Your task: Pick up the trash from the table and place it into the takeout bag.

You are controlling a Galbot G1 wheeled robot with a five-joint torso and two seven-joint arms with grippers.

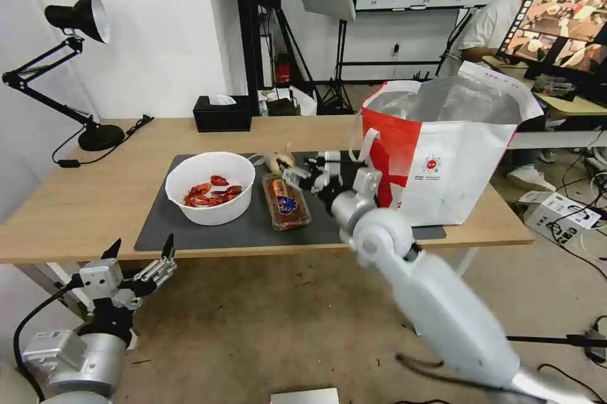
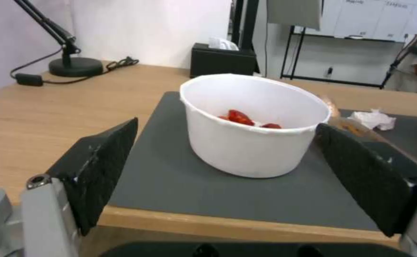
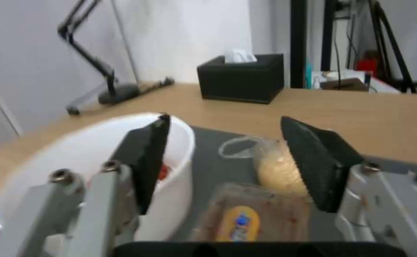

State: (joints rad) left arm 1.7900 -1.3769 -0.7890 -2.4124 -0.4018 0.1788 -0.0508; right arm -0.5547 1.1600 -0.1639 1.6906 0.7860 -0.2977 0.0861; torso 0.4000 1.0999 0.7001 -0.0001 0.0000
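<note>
Right gripper (image 1: 297,173), jaws spread, is held over clear plastic tray w/ food scraps (image 1: 286,203) beside white round bowl of red crayfish shells (image 1: 210,188) on dark grey mat (image 1: 253,227); left gripper (image 1: 140,258), jaws apart, is held above table height near front edge.

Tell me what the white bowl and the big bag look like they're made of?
The bowl looks like thin, matte white plastic with a thin rolled rim. The bag seems a coated fabric or plastic outside, with a shiny, crinkled silver foil lining.
</note>
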